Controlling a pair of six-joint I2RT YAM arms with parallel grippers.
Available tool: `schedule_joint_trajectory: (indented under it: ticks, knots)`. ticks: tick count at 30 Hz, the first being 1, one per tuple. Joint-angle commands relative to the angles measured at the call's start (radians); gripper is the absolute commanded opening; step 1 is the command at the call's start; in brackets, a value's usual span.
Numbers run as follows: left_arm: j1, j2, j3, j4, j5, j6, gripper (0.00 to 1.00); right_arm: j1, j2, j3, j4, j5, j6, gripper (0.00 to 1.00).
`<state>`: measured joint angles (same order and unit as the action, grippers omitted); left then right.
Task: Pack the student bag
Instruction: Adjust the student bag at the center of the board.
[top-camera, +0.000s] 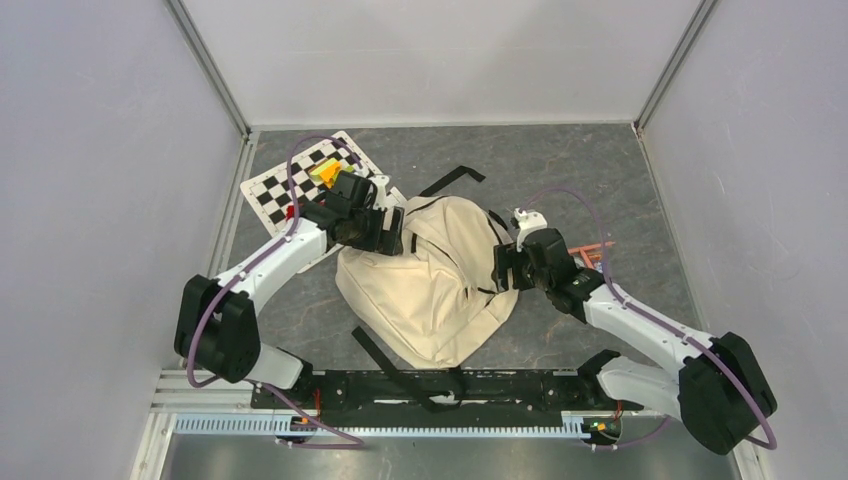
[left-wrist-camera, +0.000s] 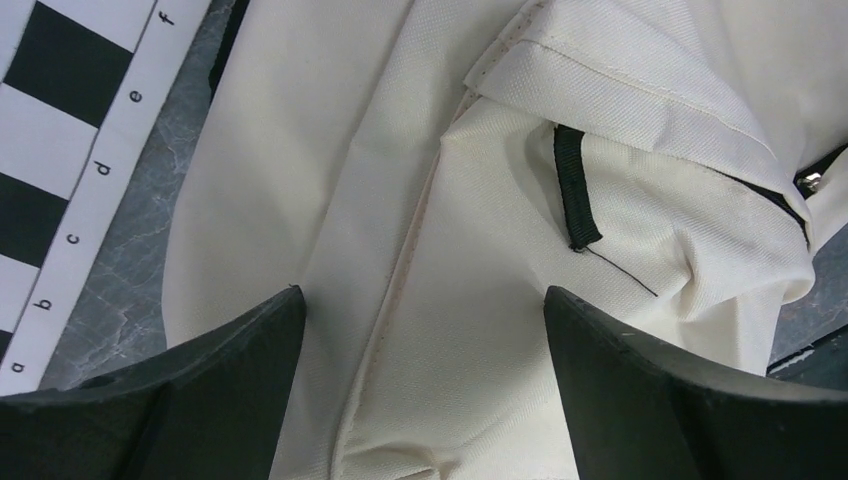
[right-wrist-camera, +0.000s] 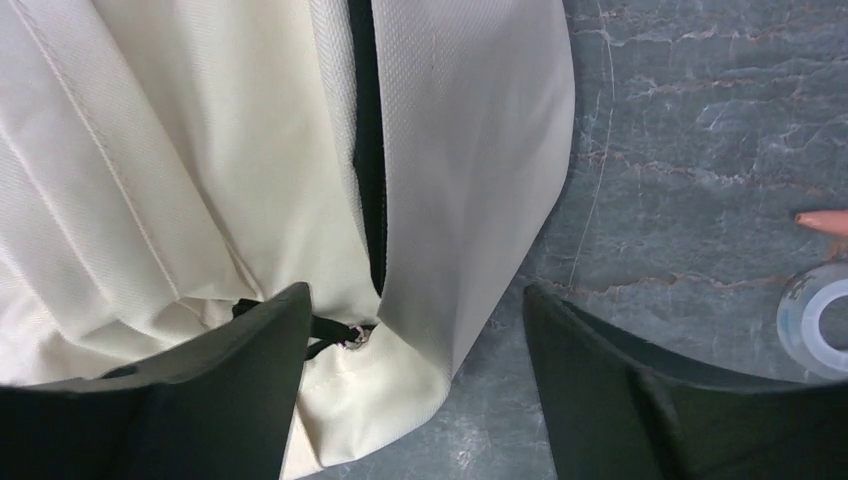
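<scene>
The student bag (top-camera: 435, 285), a cream canvas backpack with black straps, lies flat in the middle of the grey floor. My left gripper (top-camera: 392, 232) hovers at its upper left corner, open, with cream fabric (left-wrist-camera: 480, 330) and a seam between the fingers. My right gripper (top-camera: 503, 268) is at the bag's right edge, open. In the right wrist view a black zipper line (right-wrist-camera: 366, 150) and a metal zipper pull (right-wrist-camera: 357, 335) lie by the left finger (right-wrist-camera: 230, 380). Neither gripper holds anything.
A checkerboard sheet (top-camera: 290, 180) with a yellow object (top-camera: 327, 172) lies at the back left. Pencils (top-camera: 598, 250) lie right of the bag, with a tape roll (right-wrist-camera: 812, 322) and a pencil tip (right-wrist-camera: 822, 220) in the right wrist view. A black strap (top-camera: 452, 180) trails behind the bag.
</scene>
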<state>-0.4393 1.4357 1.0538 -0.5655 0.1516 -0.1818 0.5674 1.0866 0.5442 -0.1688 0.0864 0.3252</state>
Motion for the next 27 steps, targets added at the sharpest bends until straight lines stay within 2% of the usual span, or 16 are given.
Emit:
schedule_joint_trajectory:
  ticks: [1,3,6,8,10,15,18,24,27]
  knots:
    - [0.003,0.018,0.008,0.028,0.078,0.048,0.83,0.000,0.032,-0.011,0.108,0.027,-0.001,0.76]
    - [0.003,0.021,0.001,0.016,0.100,0.038,0.70,-0.001,0.061,0.001,0.123,0.068,-0.021,0.62]
    - [-0.002,0.004,-0.052,0.027,0.128,-0.006,0.60,0.001,0.108,0.044,0.124,0.106,-0.060,0.32]
    - [-0.027,-0.031,-0.113,0.060,0.125,-0.064,0.48,0.001,0.138,0.082,0.125,0.128,-0.083,0.13]
    - [-0.080,-0.082,-0.189,0.104,0.115,-0.120,0.41,0.000,0.165,0.109,0.138,0.153,-0.099,0.00]
    - [-0.236,-0.228,-0.329,0.187,0.044,-0.284,0.14,0.000,0.244,0.186,0.195,0.166,-0.140,0.00]
    - [-0.300,-0.333,-0.394,0.229,0.023,-0.397,0.05,0.000,0.311,0.247,0.218,0.140,-0.171,0.00]
    - [-0.387,-0.500,-0.607,0.520,0.151,-0.635,0.06,0.000,0.451,0.360,0.245,0.023,-0.192,0.00]
    - [-0.394,-0.524,-0.609,0.483,0.168,-0.633,0.17,0.002,0.482,0.393,0.244,-0.035,-0.183,0.00]
